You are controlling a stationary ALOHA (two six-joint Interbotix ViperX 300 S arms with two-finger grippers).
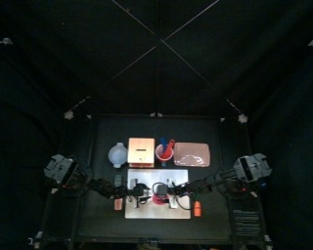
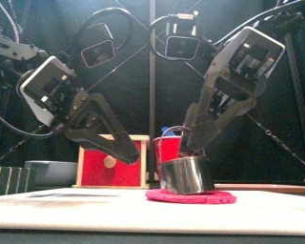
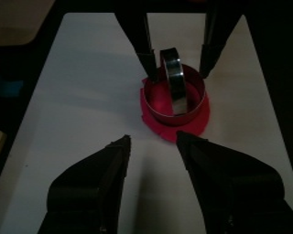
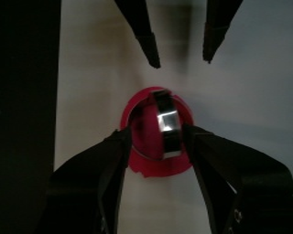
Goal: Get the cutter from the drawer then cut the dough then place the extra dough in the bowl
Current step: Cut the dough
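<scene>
Red dough [image 2: 191,197] under the cutter [image 2: 187,176] — top, front and left wrist views show the tray [image 1: 192,153].

A white board [image 1: 156,209] lies at the front middle of the bench [image 1: 94,132]. Behind the board stands a red cup [image 2: 170,151] holding a blue knife [image 2: 168,131]. A pink tray [image 1: 194,152] lies behind the board's right half.

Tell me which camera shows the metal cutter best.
The front view: the cutter stands large and side-on, on the dough. Both wrist views show it from above as a ring; the top view barely shows it.
</scene>
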